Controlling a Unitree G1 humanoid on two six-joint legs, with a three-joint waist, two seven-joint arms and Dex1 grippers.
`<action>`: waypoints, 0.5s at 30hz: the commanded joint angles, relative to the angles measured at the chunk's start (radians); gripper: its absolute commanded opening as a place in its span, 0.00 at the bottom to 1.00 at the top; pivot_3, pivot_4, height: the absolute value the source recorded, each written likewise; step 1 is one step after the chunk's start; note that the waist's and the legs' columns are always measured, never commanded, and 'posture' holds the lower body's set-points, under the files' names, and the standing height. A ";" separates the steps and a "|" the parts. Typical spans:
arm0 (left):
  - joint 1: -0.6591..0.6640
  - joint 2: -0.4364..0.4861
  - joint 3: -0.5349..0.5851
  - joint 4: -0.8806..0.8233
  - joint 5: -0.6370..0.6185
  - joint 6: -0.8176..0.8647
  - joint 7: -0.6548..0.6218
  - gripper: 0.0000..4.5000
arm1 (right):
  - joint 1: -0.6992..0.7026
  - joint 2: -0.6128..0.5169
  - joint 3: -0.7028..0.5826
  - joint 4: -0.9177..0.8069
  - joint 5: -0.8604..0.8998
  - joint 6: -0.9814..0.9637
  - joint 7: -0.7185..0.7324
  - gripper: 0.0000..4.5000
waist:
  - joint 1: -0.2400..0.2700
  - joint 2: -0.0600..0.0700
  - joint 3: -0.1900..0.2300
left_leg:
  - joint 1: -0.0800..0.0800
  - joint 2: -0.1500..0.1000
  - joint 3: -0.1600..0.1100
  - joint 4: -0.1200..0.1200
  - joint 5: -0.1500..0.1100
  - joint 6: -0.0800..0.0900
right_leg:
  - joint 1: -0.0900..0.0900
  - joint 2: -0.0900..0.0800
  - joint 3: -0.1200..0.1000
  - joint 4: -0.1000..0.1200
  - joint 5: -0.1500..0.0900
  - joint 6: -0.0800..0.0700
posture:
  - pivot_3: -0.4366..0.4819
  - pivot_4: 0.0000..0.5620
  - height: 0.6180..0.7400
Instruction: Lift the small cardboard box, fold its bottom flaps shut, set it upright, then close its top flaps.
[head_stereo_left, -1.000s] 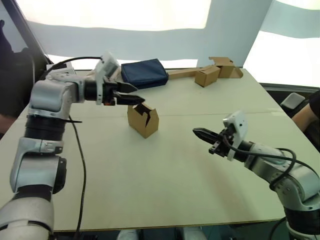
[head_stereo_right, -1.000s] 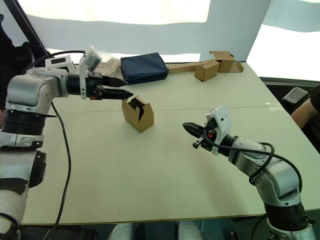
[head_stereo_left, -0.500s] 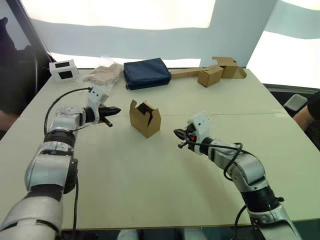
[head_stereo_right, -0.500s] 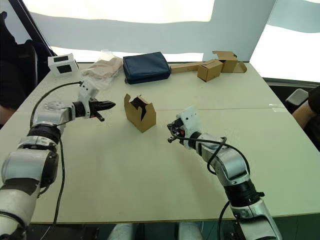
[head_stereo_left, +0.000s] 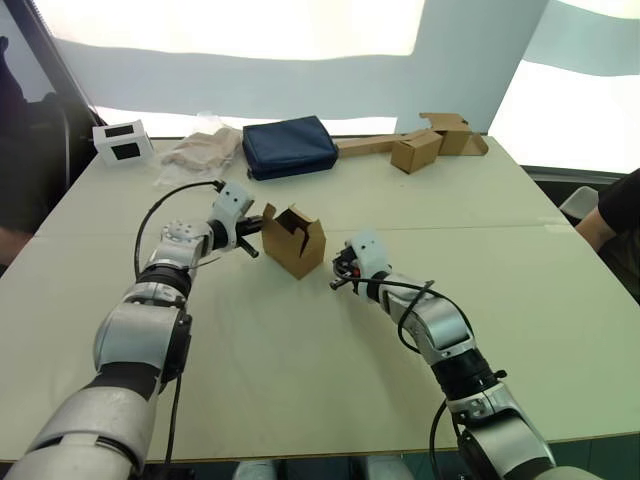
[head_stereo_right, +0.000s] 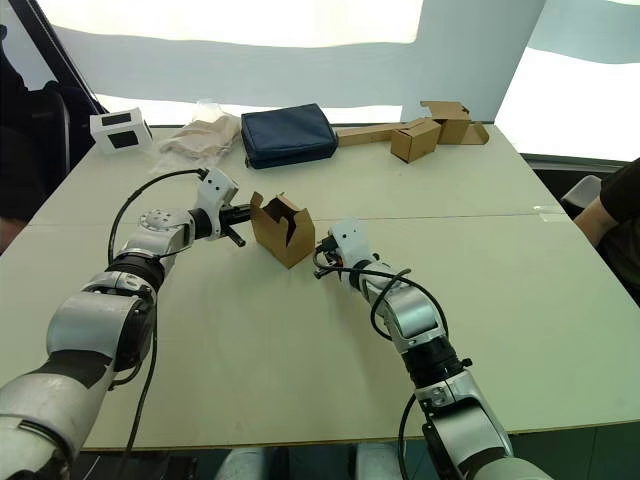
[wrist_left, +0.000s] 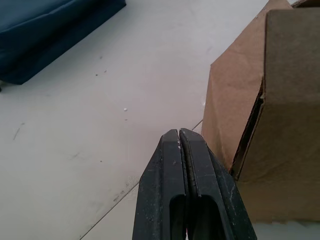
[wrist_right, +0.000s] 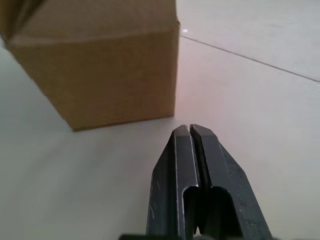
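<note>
Box: the small cardboard box (head_stereo_left: 294, 240) is sitting upright on the table (head_stereo_left: 300, 370), top flaps open upward — between both claws.
Left gripper (wrist_left: 179, 137): fingers pressed together, just beside the box.
Right gripper (wrist_right: 189, 131): fingers together too — nearing the box's opposite side.

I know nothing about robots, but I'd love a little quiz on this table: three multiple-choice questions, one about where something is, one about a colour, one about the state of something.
1. Where is the small cardboard box?
A. Between the two hands
B. At the table's far edge
C. On the blue pouch

2. What colour is the flat pouch at the back?
A. Red
B. Dark blue
C. Yellow

3. How are the left hand and right hand?
A. Both open wide
B. Both shut, holding nothing
C. Both clamped on the box

Answers: 1 A, the arms flank the box on the table. 2 B, it is navy. 3 B, each wrist view shows fingers pressed together, just short of the box.
</note>
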 joint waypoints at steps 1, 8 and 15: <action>-0.022 0.005 0.004 -0.018 0.012 -0.002 -0.081 0.00 | -0.041 0.019 -0.042 0.008 -0.024 -0.035 -0.022 0.00 | 0.000 0.000 0.000 | 0.000 0.000 0.000 0.000 0.000 0.000 | 0.000 0.000 0.000 0.000 0.000 0.000 | 0.48 0.27 1.00; -0.015 0.007 -0.008 -0.052 0.009 0.058 -0.331 0.00 | -0.016 0.002 -0.094 -0.059 -0.006 0.038 -0.001 0.00 | 0.000 0.000 0.000 | 0.000 0.000 0.000 0.000 0.000 -0.001 | 0.000 0.000 0.000 0.000 0.000 0.000 | 0.48 0.27 1.00; 0.008 -0.013 -0.020 -0.134 -0.003 0.117 -0.485 0.00 | 0.068 -0.048 -0.131 -0.252 0.029 0.211 0.030 0.00 | 0.000 0.000 0.000 | 0.000 0.000 -0.001 0.000 0.000 -0.001 | 0.000 0.000 0.000 0.000 0.000 0.000 | 0.48 0.27 1.00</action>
